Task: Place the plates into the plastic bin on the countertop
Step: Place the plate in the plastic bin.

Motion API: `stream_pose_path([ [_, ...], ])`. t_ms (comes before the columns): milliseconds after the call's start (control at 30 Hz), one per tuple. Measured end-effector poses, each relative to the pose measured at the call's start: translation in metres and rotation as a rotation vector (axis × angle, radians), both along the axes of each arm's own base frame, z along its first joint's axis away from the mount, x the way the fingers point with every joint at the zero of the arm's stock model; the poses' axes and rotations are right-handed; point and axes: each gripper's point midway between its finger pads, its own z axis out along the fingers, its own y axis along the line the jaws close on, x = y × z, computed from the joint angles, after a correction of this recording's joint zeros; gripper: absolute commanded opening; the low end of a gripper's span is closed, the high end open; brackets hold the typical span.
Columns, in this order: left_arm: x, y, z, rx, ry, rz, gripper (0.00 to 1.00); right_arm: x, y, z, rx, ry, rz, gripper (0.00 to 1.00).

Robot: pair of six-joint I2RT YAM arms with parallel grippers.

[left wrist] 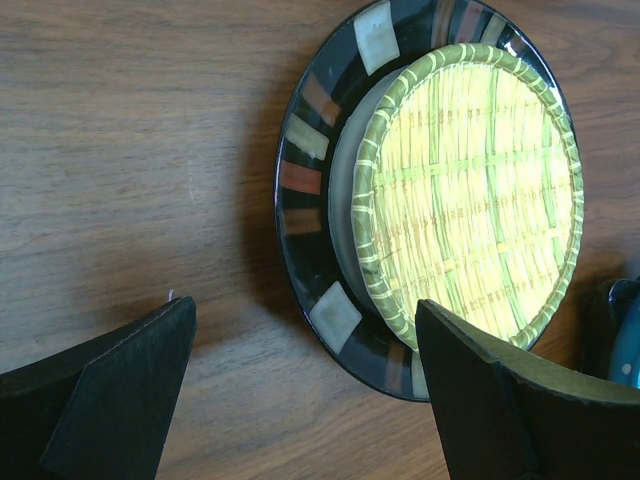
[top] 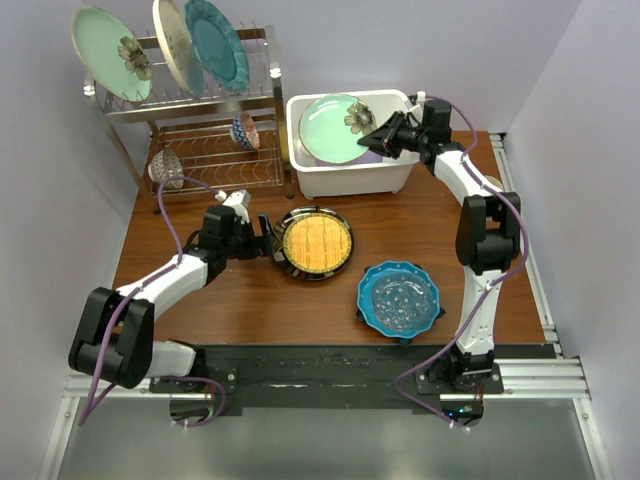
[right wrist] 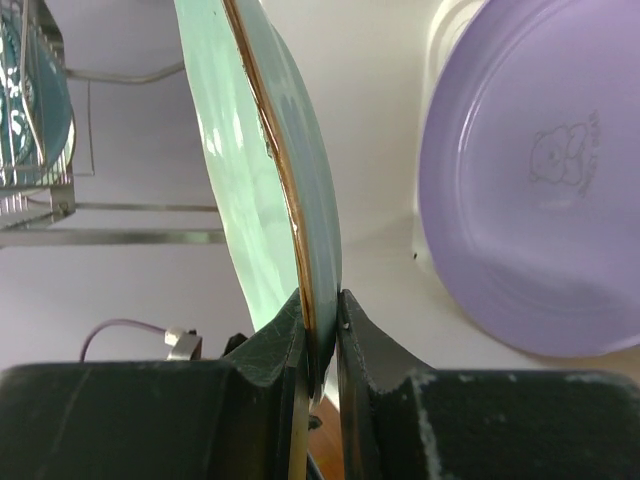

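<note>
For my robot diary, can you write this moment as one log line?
right gripper: shut on mint plate, at plastic bin | lilac plate: in plastic bin | left gripper: open, beside dark-rimmed plate on countertop

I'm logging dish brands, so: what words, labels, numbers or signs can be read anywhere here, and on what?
Nothing can be read clearly in any view.
On the lilac plate: a faint stamped mark, a small figure with what looks like tiny lettering arched over it, too blurred to read.
On the mint plate, the dark-rimmed plate and the white bin: no lettering visible.
</note>
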Motion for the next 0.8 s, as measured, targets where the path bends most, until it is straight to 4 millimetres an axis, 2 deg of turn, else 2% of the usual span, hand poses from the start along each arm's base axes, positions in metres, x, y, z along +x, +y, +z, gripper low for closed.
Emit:
stream_pose_path([
  [367,0.000,-0.003,-0.003,-0.009,0.006,-0.013,0.95,0.027,-0.008,-0.026,-0.016,0.064,-0.084,0.00],
  [667,-0.001,-0.003,-0.005,-0.012,0.007,-0.017,0.95,0.041,-0.015,-0.013,-0.100,0.034,-0.113,0.00],
  [800,-0.003,-0.003,-0.008,-0.012,0.015,-0.019,0.95,0.045,-0.018,-0.018,-0.142,0.027,-0.113,0.00],
])
